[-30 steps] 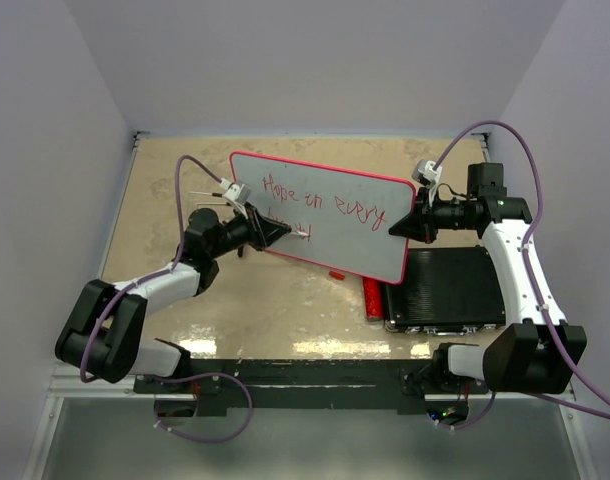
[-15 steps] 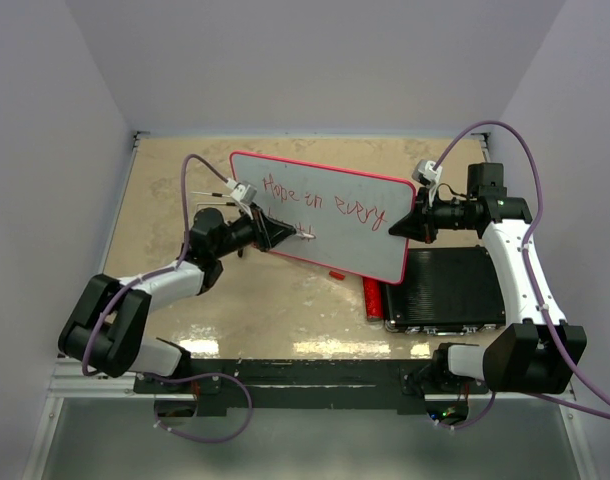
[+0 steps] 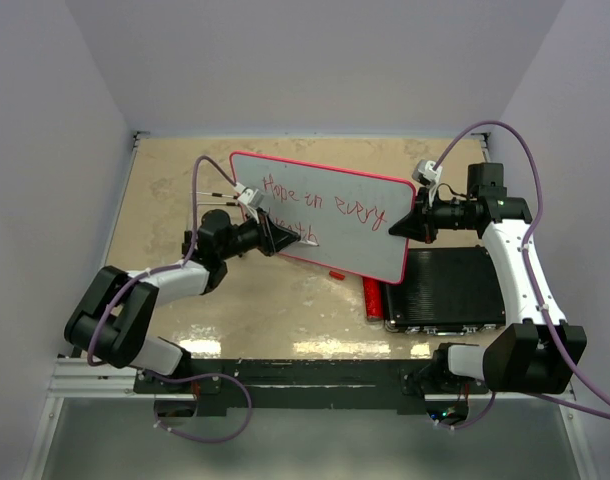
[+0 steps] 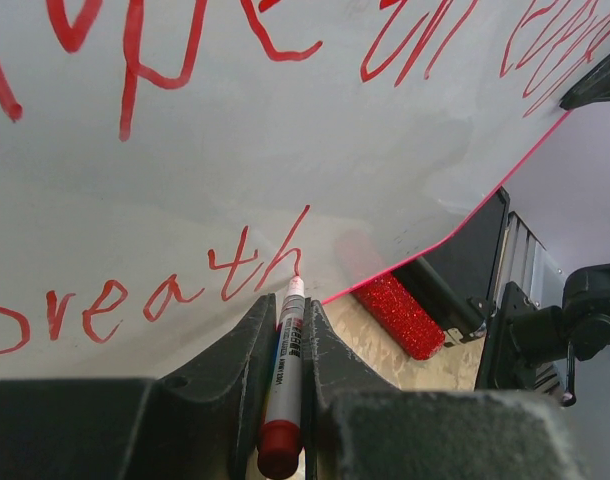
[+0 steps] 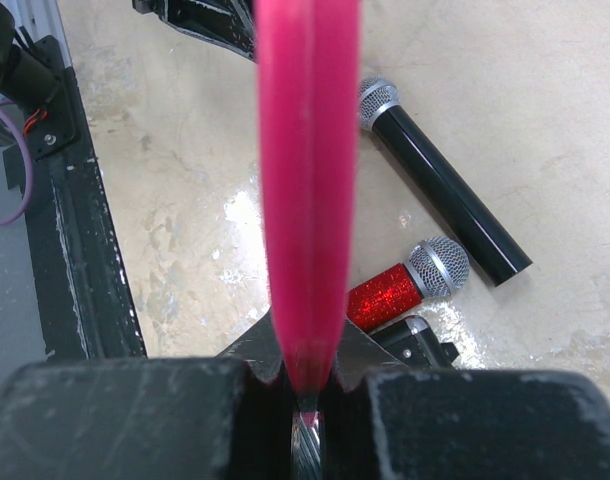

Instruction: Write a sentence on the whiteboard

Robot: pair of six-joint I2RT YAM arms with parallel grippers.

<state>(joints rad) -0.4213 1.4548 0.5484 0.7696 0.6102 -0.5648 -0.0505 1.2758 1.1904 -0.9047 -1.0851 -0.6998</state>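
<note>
Clamping marker (image 4: 283,380) in left end effector (image 4: 288,312), whiteboard (image 5: 307,180) rim in right end effector (image 5: 307,388); risk: smeared sentence (image 4: 235,265) from rim slip.

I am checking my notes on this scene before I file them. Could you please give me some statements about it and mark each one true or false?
1. The left tool grips a marker with its tip at the whiteboard. True.
2. The right tool is open, apart from the whiteboard. False: it is shut on the board's red edge.
3. The sentence is written in blue. False: it is red.
4. A red glitter microphone and a black microphone lie on the table. True.
5. The black case stands on top of the whiteboard. False: it lies on the table at the board's right end.
</note>
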